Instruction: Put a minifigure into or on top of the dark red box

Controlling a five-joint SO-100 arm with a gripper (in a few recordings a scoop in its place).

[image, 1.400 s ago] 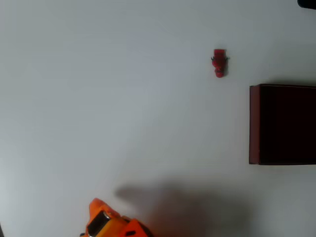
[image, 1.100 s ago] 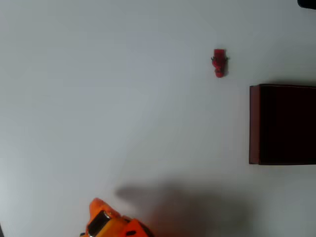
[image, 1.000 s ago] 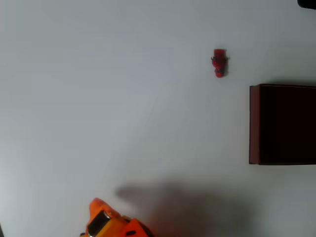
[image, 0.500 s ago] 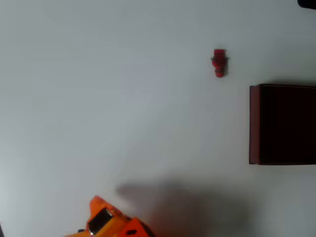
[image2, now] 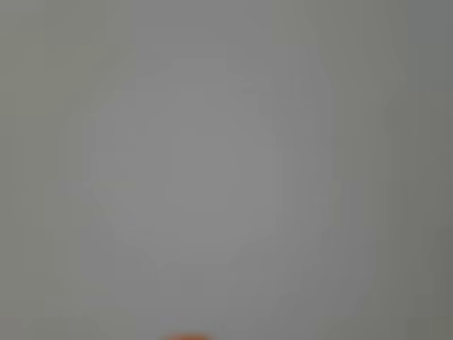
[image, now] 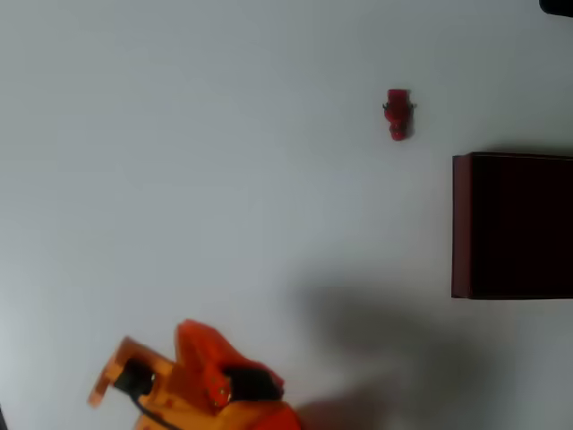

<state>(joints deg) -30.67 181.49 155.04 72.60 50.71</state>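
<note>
Arm: in the overhead view we see the orange arm (image: 192, 387) at the lower left edge of the picture, above a plain white table (image: 179, 161).
Gripper: we place the gripper (image: 201, 349) at the rounded orange tip that points up the picture; a paler orange part sticks out to its left.
Finger state: we cannot tell whether the fingers are parted or closed, because no gap between them is visible from above. Nothing is seen between them.
Minifigure: the minifigure (image: 397, 113) lies on the table, well apart from the fingers, far up and to the right of them in the overhead view. It is small, bright red, with dark details near one end.
Dark red box: the dark red box (image: 462, 224) stands at the right edge of the overhead view, well apart from the fingers and to their right. Its left wall is maroon and its interior is nearly black.
Minifigure to box: the figure lies outside the box, near its upper left corner, not touching it.
Shadow: a soft grey shadow (image: 394, 340) falls on the table to the right of the fingers, below the box.
Wrist view: we see a blurred grey surface and an orange sliver (image2: 187, 337) at the bottom edge.
</note>
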